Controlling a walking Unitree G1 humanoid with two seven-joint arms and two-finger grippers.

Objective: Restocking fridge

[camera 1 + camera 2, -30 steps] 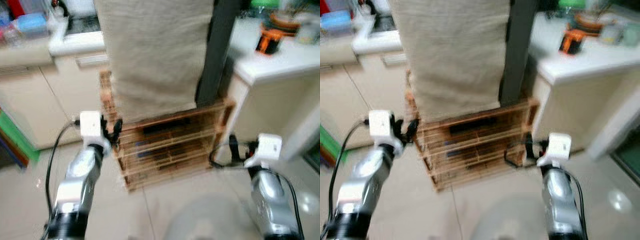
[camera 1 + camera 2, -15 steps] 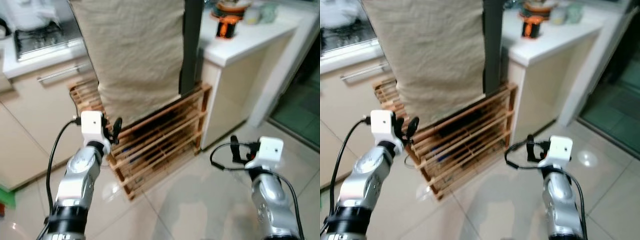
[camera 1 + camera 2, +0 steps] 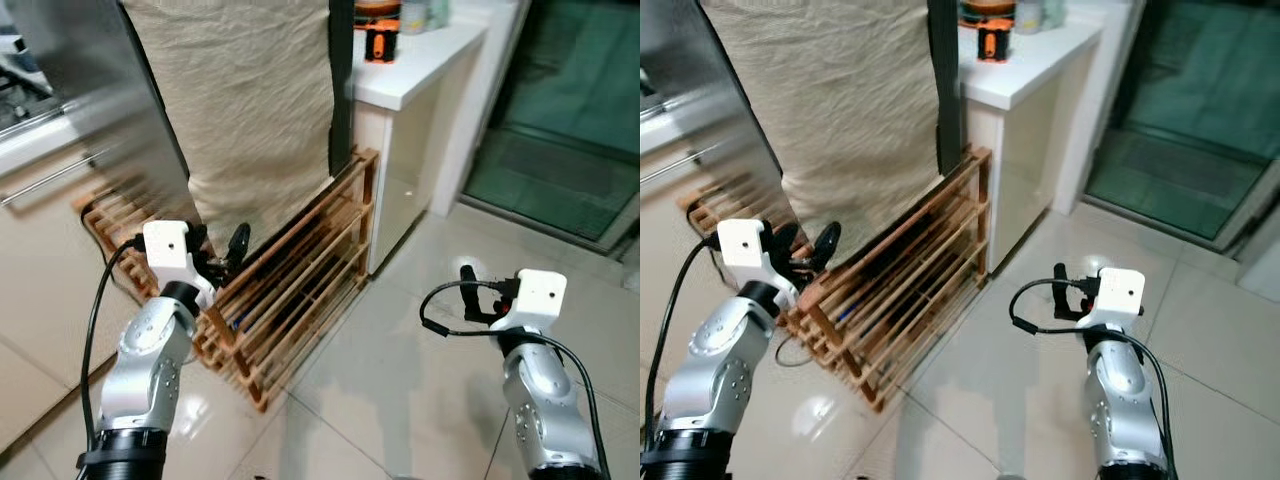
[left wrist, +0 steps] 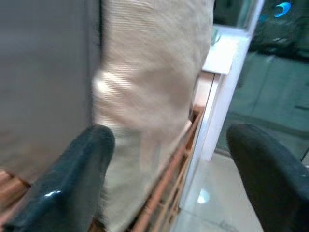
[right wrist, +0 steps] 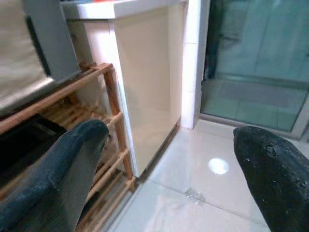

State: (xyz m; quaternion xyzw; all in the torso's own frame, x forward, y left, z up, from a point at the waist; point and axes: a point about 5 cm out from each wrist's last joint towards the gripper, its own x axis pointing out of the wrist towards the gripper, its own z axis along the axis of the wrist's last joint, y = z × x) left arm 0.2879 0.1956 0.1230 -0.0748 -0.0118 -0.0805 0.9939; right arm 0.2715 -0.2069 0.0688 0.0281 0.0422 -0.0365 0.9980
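Both silver arms are bent at the elbow and held up in front of the body, forearms pointing forward, white wrist blocks on top with black cables looping off them. The left hand (image 3: 232, 250) sits a bit higher and further forward, its 2 black fingers (image 4: 72, 183) spread wide with nothing between them. The right hand (image 3: 466, 290) is the same deal, fingers (image 5: 63, 179) wide apart and empty.

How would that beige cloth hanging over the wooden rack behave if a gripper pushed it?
The beige cloth looks wrinkled and hangs loose, so it would probably fold and swing, not resist. The wooden rack beneath seems rigid and would likely stop the push.
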